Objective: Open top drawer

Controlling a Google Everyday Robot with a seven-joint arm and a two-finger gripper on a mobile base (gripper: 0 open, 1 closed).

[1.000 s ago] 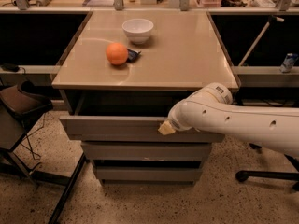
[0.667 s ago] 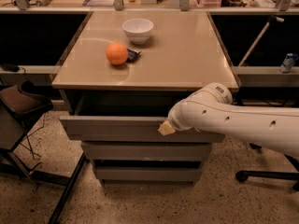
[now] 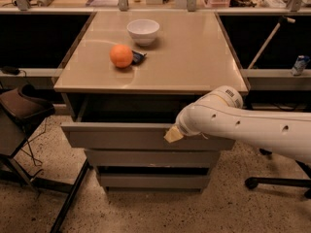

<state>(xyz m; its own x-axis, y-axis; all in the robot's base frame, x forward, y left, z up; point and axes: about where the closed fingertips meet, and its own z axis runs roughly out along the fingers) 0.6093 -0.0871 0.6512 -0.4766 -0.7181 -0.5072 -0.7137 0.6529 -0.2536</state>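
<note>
The top drawer (image 3: 116, 137) stands partly pulled out from under the front edge of the surface (image 3: 194, 57). Its grey front sits well forward of the two lower drawers (image 3: 146, 158), with a dark gap open behind it. From here the job looks mostly done. A further pull may be left, though I can't say how far it slides. The gripper (image 3: 173, 134) is at the drawer front's upper rim, right of centre and touching it, on the white arm (image 3: 243, 125) reaching in from the right. Whether it is clamped on that rim I cannot tell. An orange (image 3: 121, 56) and a white bowl (image 3: 143, 31) sit toward the surface's back left corner.
</note>
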